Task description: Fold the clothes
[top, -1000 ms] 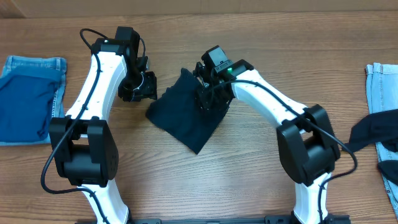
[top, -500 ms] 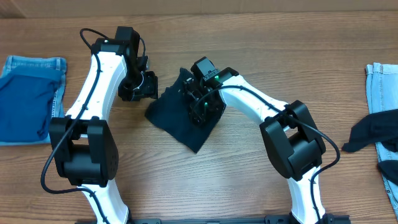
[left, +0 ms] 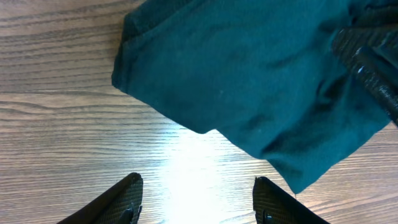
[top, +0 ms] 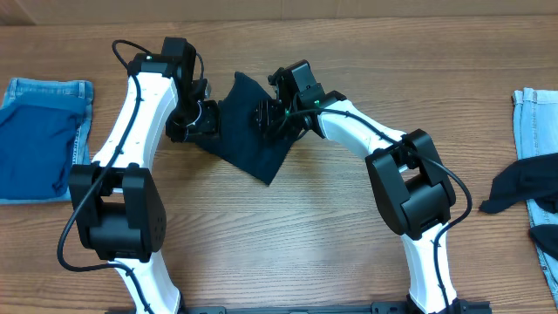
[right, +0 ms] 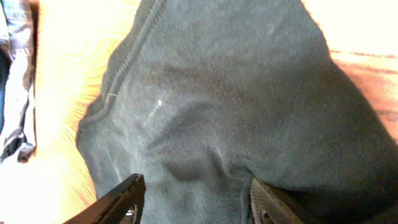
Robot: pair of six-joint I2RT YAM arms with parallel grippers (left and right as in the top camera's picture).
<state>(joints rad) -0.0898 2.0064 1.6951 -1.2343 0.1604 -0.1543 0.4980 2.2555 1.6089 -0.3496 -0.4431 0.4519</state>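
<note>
A folded dark navy garment (top: 248, 131) lies on the wooden table between my two grippers. My right gripper (top: 268, 118) stands over its upper right part. In the right wrist view the garment (right: 236, 99) fills the frame, and my right gripper (right: 196, 202) is open, its fingers wide apart with wrinkled fabric lying between them. My left gripper (top: 196, 122) sits just off the garment's left edge. It is open over bare wood (left: 199, 199), and the garment (left: 249, 74) lies just ahead of its fingertips.
A blue cloth on denim (top: 39, 139) lies at the left edge of the table. At the right edge lies light denim (top: 534, 113) with another dark garment (top: 523, 187) draped beside it. Bare wood (top: 288, 235) shows in front of the arms.
The right gripper has moved up and to the left, taking the dark garment with it toward the left gripper, and its jaws have widened. The left arm has stayed where it was.
</note>
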